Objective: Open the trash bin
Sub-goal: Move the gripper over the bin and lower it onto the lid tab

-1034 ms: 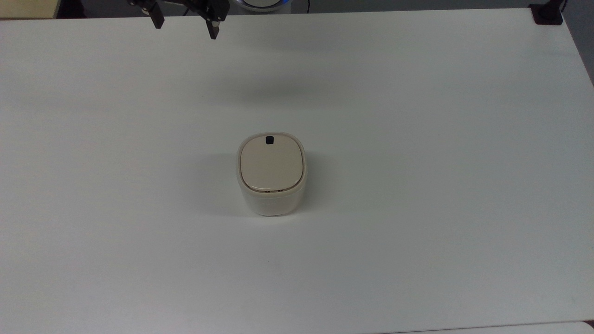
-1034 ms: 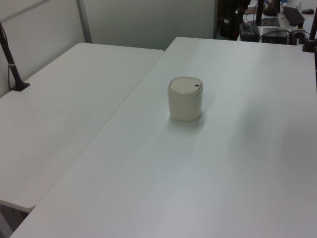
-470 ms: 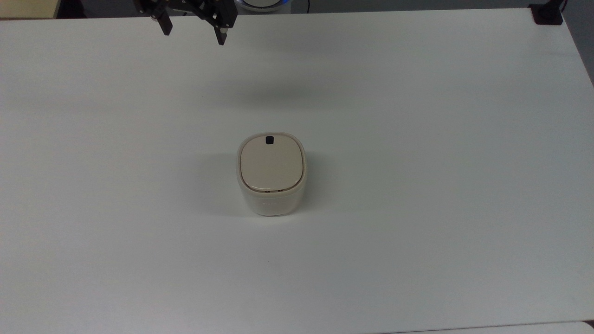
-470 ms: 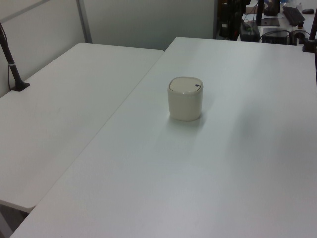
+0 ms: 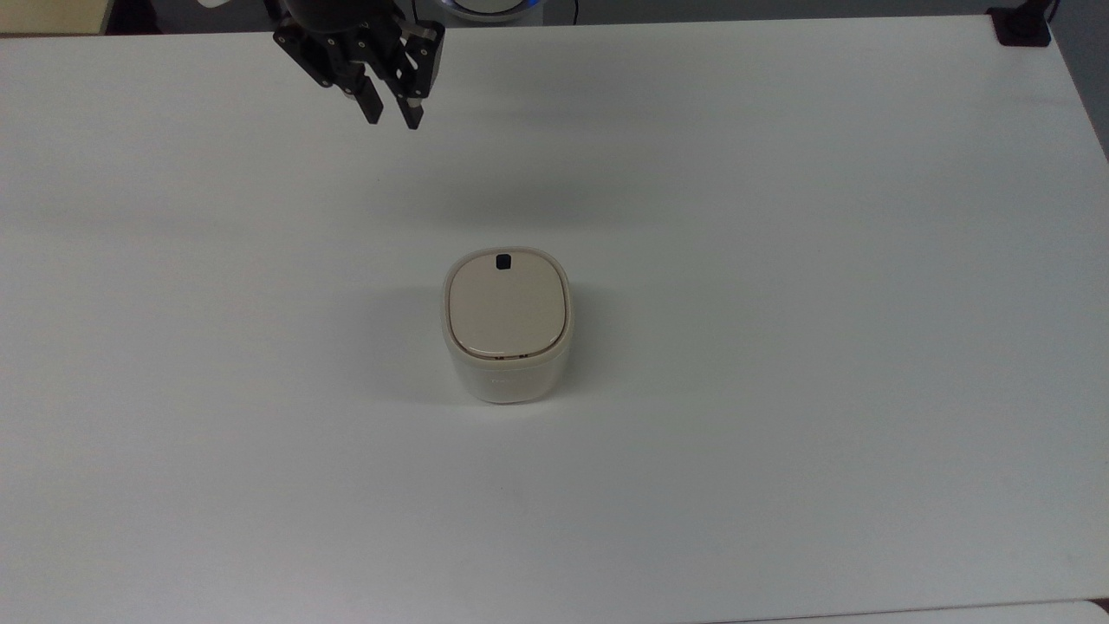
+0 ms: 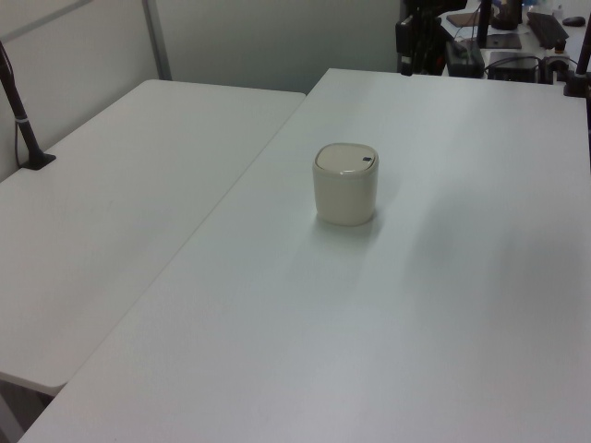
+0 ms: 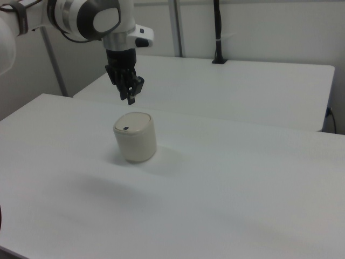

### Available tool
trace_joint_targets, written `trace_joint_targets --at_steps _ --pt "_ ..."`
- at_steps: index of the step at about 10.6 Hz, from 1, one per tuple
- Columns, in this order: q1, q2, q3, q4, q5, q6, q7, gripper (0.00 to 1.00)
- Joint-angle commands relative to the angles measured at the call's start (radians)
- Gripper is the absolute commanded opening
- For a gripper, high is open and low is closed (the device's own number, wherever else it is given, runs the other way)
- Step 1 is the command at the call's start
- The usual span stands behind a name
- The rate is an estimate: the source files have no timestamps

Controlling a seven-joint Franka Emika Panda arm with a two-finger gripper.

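**Gripper narrows and drops into frame**

Top view: black two-finger gripper (image 5: 392,116) has come further in, fingers now partly closed, grasping nothing; rounded translucent-white trash bin (image 5: 507,325), beige lid shut, stays mid-table (image 5: 780,260).

Left view: bin (image 6: 346,184) unmoved.

Right view: gripper (image 7: 130,96) hovers above bin (image 7: 135,137); finger gap hard to judge.

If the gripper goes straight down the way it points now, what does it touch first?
Probably the bare white table. In the top view the gripper hangs well toward the top left of the trash bin; the right view puts it closer to the lid, so depth is unclear.
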Motion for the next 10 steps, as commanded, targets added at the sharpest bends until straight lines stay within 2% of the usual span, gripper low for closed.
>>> trace_joint_targets --at_steps 1,3,6,10 --pt "0.008 0.009 -0.002 -0.019 0.020 0.088 -0.038 0.12" --pt "0.028 0.027 -0.001 -0.021 0.013 0.153 -0.042 0.06" --pt "0.083 0.098 -0.002 -0.021 -0.003 0.185 -0.058 0.05" --pt "0.117 0.161 -0.002 -0.021 -0.052 0.199 -0.060 0.03"
